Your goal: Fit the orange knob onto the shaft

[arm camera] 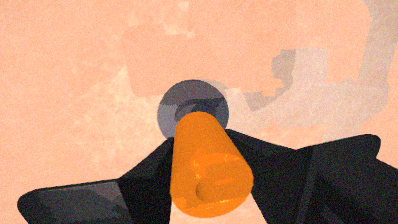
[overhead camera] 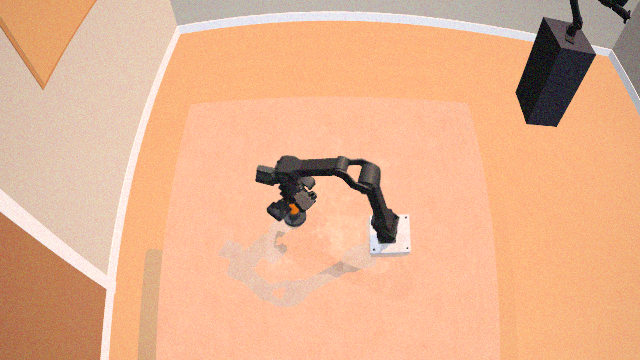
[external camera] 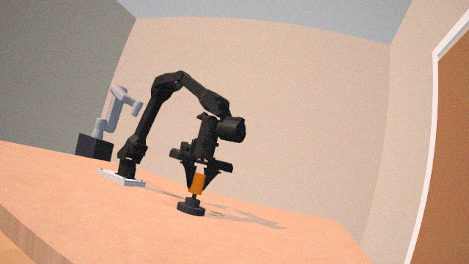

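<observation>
Our black, jointed arm (overhead camera: 320,166) (external camera: 148,119) rises from its foot, bends over at a high elbow and slopes down to the black, cylindrical wrist (external camera: 207,137). Below it, our black, two-fingered parallel-jaw gripper (overhead camera: 292,207) (external camera: 196,185) (arm camera: 199,138) points downward, slightly tilted in the exterior view. Its tapering fingers (external camera: 188,172) stand partly apart, clamped on what lies between them.
</observation>
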